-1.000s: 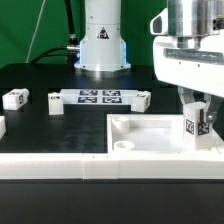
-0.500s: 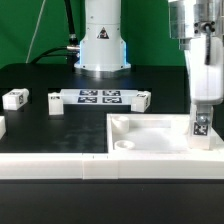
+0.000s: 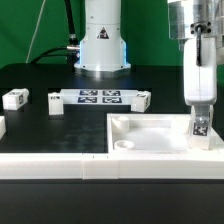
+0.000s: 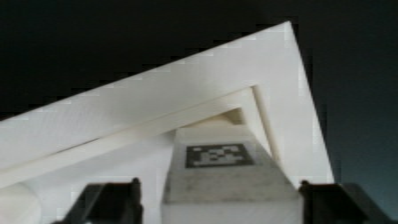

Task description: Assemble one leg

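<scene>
My gripper [image 3: 200, 108] hangs over the near right corner of the large white tray [image 3: 150, 135] at the exterior view's right. It is opening around a leg [image 3: 200, 126], a small white post with a tag, standing upright with its lower end inside that corner. In the wrist view the leg [image 4: 228, 175] lies between my two dark fingertips [image 4: 111, 203], tag facing the camera, and my gripper [image 4: 226, 205] is above the tray's corner walls [image 4: 267, 70]. Whether the leg's foot touches the tray floor is hidden.
Three loose legs [image 3: 15, 98] [image 3: 56, 102] [image 3: 143, 98] lie on the black table around the marker board [image 3: 98, 97]. Another white part [image 3: 2, 126] shows at the left edge. The robot base [image 3: 102, 40] stands behind. The tray has a round hole [image 3: 124, 145] at its near left corner.
The gripper has turned about its vertical axis, so it now looks narrow. It has opened slightly around the leg in the tray's corner. The loose parts have not moved.
</scene>
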You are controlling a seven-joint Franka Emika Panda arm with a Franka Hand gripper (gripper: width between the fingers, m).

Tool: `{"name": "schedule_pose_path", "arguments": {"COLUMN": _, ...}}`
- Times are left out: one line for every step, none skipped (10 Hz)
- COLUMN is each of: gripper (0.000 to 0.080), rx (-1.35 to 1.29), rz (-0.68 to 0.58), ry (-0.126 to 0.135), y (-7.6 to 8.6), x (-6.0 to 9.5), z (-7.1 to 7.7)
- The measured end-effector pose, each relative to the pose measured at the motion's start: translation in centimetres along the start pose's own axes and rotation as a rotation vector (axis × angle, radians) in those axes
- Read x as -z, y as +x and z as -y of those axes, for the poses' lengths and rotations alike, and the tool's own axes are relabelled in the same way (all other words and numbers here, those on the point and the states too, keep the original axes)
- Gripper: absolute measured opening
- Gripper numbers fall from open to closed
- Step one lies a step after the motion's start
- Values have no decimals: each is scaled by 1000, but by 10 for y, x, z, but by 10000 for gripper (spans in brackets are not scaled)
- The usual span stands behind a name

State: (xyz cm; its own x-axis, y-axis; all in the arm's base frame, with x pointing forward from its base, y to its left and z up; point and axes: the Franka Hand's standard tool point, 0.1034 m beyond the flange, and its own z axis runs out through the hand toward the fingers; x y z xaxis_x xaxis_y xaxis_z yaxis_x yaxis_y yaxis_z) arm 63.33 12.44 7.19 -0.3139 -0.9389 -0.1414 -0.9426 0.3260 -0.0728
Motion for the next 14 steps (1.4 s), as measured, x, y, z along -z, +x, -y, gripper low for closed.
{"name": "schedule_pose_path", "arguments": {"gripper": 581, "rx": 3, "rz": 0, "ry": 0, "y": 0, "x": 0, "z": 0}}
{"name": "schedule_pose_path", "arguments": {"gripper": 630, "rx": 18, "rz": 0, "ry": 0, "y": 0, "x": 0, "z": 0}}
{"name": "schedule_pose_path", "arguments": {"gripper": 644, "rx": 110, "rz": 0, "ry": -1, "y": 0, "x": 0, "z": 0}}
{"name": "schedule_pose_path", "arguments": {"gripper": 648, "rx": 138, "rz": 0, "ry": -1, "y": -1, "x": 0, "z": 0}}
{"name": "schedule_pose_path", "arguments": {"gripper": 648, "rx": 291, "rz": -1, "ry": -3, "y": -1, "x": 0, "z": 0}}
{"name": "schedule_pose_path", "arguments": {"gripper": 649, "rx": 460, "rz": -1, "ry": -3, "y": -1, "x": 0, "z": 0}}
{"name": "schedule_pose_path", "arguments": {"gripper": 649, "rx": 583, "rz": -1, "ry": -4, "y": -1, "x": 0, "z": -1}}
{"name": "schedule_pose_path", "arguments": {"gripper": 649, "rx": 663, "rz": 1, "ry": -11, "y": -2, "x": 0, "z": -2}}
{"name": "schedule_pose_path", "arguments": {"gripper": 649, "rx": 797, "rz": -4, "ry": -15, "y": -3, "x": -1, "z": -3}}
{"name": "schedule_pose_path", "arguments": {"gripper": 649, "rx": 900, "rz": -6, "ry": -21, "y": -2, "x": 0, "z": -4}}
{"name": "schedule_pose_path", "arguments": {"gripper": 649, "rx": 1022, "rz": -5, "ry": -29, "y": -2, "x": 0, "z": -3}}
{"name": "schedule_pose_path", "arguments": {"gripper": 649, "rx": 1141, "rz": -8, "ry": -38, "y": -2, "x": 1, "z": -2}}
{"name": "schedule_pose_path", "arguments": {"gripper": 649, "rx": 1266, "rz": -9, "ry": -49, "y": -1, "x": 2, "z": -1}}
{"name": "schedule_pose_path", "arguments": {"gripper": 649, "rx": 1391, "rz": -14, "ry": -53, "y": 1, "x": 3, "z": 1}}
